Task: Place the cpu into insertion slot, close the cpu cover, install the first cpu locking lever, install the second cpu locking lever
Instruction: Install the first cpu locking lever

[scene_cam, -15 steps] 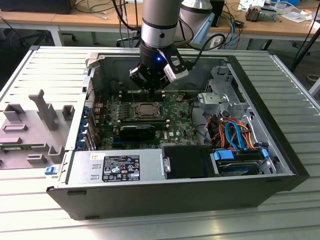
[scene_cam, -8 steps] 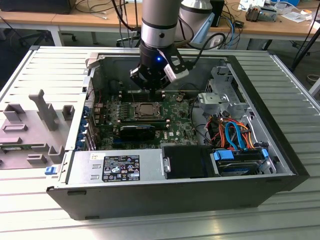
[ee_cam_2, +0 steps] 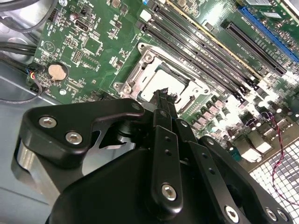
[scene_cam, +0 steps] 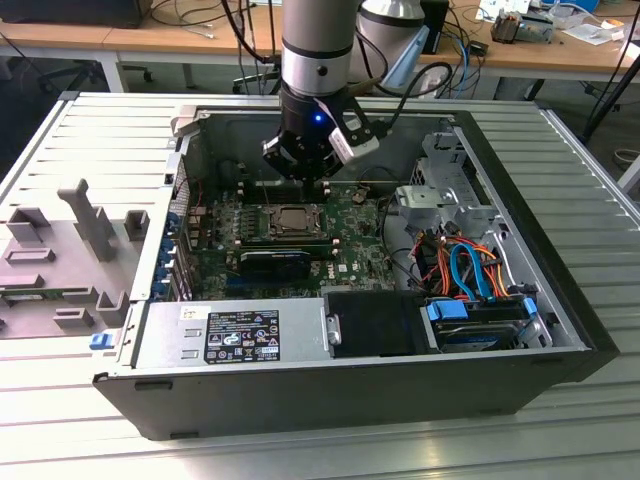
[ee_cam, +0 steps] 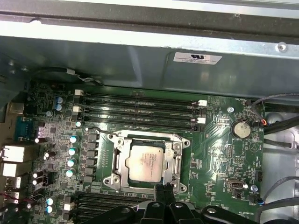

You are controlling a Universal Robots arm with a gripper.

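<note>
1. The tool (ee_cam_2: 166, 97), closed and empty, hovers at the cover's (ee_cam: 176, 158) edge.
2. The cpu (ee_cam: 145, 161) sits in the slot (ee_cam: 146, 141), cover down.
3. Latching seems the step in hand; it calls for a steady push.

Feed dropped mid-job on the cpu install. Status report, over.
Gripper shut, tips at the cpu cover edge. Cpu seated, cover down around it. Nothing seen blocking it.

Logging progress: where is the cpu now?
In the first wrist view the cpu sits in the insertion slot, framed by the cpu cover, beside the long black memory slots.
</note>
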